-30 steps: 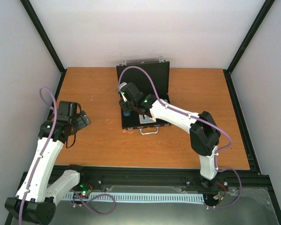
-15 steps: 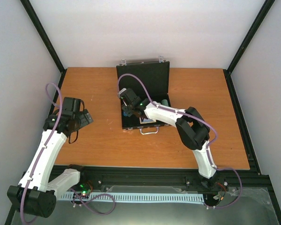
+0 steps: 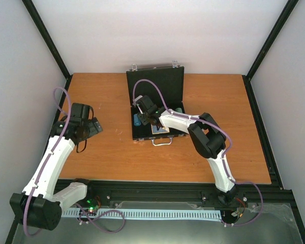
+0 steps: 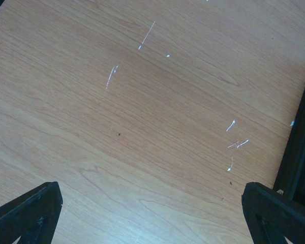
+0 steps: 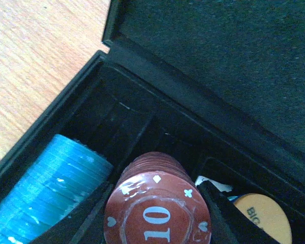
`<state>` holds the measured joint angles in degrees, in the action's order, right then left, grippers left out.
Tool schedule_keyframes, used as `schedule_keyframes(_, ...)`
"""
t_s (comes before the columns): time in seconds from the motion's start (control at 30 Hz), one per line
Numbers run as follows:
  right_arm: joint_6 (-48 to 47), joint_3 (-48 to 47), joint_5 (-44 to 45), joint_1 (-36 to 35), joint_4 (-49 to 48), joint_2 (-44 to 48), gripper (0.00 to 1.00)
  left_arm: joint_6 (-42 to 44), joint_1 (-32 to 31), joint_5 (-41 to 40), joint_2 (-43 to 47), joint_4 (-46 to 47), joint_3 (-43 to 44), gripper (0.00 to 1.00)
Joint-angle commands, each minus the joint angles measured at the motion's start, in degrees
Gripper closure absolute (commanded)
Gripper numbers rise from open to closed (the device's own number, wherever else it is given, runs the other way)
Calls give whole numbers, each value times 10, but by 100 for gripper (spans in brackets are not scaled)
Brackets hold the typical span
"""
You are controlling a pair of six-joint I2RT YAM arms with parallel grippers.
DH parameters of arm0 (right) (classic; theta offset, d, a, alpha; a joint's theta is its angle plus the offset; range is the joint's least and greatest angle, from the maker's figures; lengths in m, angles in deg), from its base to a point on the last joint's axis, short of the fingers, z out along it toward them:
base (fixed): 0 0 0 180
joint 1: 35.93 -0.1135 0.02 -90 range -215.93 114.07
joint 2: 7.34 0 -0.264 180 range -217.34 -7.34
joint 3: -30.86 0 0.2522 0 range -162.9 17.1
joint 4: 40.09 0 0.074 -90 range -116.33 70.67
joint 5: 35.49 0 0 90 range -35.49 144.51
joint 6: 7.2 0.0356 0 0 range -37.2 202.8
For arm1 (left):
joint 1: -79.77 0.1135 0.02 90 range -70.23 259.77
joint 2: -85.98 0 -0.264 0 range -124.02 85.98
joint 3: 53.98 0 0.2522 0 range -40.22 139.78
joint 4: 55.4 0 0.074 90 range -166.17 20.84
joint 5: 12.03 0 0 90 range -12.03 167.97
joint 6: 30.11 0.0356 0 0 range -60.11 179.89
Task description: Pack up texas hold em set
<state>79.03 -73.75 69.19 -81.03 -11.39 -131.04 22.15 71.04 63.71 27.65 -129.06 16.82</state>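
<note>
Briefcase [image 3: 155,86] open on table [image 3: 218,152], right gripper [image 5: 153,223] clamped on red chip stack [image 5: 152,178] inside, left gripper [image 4: 152,213] spread wide

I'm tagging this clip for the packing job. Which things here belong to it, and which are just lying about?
Belongs to the job: black briefcase, open; red chip stack, held by the right gripper; blue chip stack and orange disc, both in the case.

Just there: table with white scuffs; left gripper, open over the table.
</note>
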Motion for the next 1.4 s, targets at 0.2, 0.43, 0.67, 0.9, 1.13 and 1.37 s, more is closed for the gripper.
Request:
schedule_keyframes(0.2,5,45,-19,3,-36,5,71,2,-1,13,-16,28,7,0)
schedule_keyframes(0.43,17,80,-35,3,-21,43,37,1,-2,16,-13,29,2,0)
schedule_keyframes(0.67,25,102,-47,3,6,109,33,2,-1,20,-13,41,-7,0)
schedule_keyframes(0.9,12,98,-61,3,51,190,33,7,-1,21,-16,54,-9,0)
schedule_keyframes(1.13,36,69,-25,3,116,197,33,16,-1,20,-28,62,-3,0)
schedule_keyframes(1.37,100,59,-35,50,160,241,0,13,-1,9,-91,71,86,0)
